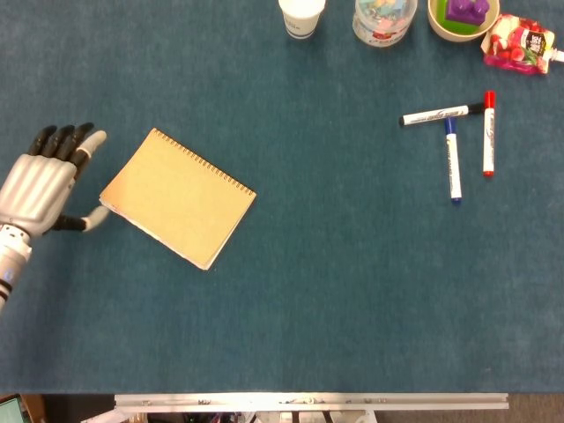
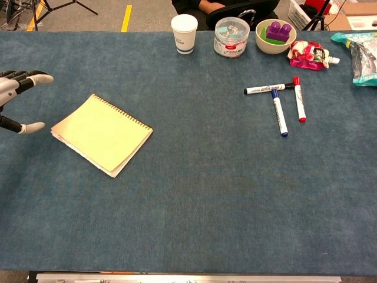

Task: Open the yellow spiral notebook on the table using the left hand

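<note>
Your left hand (image 1: 37,187) is spread and holds nothing, thumb tip just beside the notebook (image 1: 178,197) but apart from it. The notebook lies closed and flat on the desk (image 1: 335,291), just to the hand's right, its spiral edge on the far side.

Colours only, for your log. Notebook (image 2: 101,134): pale yellow cover, dark spiral binding along upper-right edge, cream page edges. Your left hand (image 1: 42,183): silver-grey back, black fingers w/ pale tips. Table (image 2: 206,194): plain dark teal felt. Markers: black-capped (image 2: 269,89), blue (image 2: 278,112), red (image 2: 299,98), all white-barrelled. Cup (image 2: 184,33): white w/ dark band. Bowl (image 2: 275,43): cream; block (image 2: 277,30) inside purple. Packet (image 2: 310,55): red, white, green print.
</note>
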You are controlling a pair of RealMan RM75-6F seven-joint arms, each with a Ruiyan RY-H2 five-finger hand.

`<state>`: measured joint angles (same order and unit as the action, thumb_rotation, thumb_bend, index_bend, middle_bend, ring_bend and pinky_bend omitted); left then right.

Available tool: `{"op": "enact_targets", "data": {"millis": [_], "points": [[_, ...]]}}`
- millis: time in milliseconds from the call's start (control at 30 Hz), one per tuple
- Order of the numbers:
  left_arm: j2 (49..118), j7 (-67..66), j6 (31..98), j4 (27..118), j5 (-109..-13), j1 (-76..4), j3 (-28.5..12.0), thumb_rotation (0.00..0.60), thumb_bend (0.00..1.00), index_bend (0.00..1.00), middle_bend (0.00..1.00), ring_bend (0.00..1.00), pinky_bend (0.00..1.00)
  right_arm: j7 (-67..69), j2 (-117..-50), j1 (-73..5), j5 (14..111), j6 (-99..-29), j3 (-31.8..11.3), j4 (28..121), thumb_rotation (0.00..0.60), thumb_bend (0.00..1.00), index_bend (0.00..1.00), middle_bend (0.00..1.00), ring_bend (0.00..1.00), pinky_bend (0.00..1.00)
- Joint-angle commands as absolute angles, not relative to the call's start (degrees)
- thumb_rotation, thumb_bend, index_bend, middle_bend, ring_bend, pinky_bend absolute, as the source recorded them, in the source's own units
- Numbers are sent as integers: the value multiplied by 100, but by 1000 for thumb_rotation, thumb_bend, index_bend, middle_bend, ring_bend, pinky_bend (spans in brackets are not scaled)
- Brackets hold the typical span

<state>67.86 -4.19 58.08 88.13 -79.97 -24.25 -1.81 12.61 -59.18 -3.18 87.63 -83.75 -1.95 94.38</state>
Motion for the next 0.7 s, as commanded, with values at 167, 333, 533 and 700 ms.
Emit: {"op": "enact_targets", "data": {"millis": [167,333,533,700], "points": [[6592,202,5752,9354,-8630,-2676,-136,0,250,14,0,0,0,1219,-5943,-348,8756,-8329,-198,9449,600,394,363,323,235,291],[6752,33,5392,9568,-8657,-3027,-213,0,244,101,34,0,0,1196,-5933,-351,8719,-8315,-209,9459,600,394,363,323,235,291],[7095,-343,4920,9565,-8418,-3419,-321,0,235,203,120,0,0,1218,-5936,-344,8673,-8292,-207,9426,600,395,363,323,235,291],[7449,-762,4664,9417,-8077,-3659,-401,0,234,232,183,0,0,1255,-5931,-334,8643,-8295,-216,9386,600,394,363,323,235,291]]}}
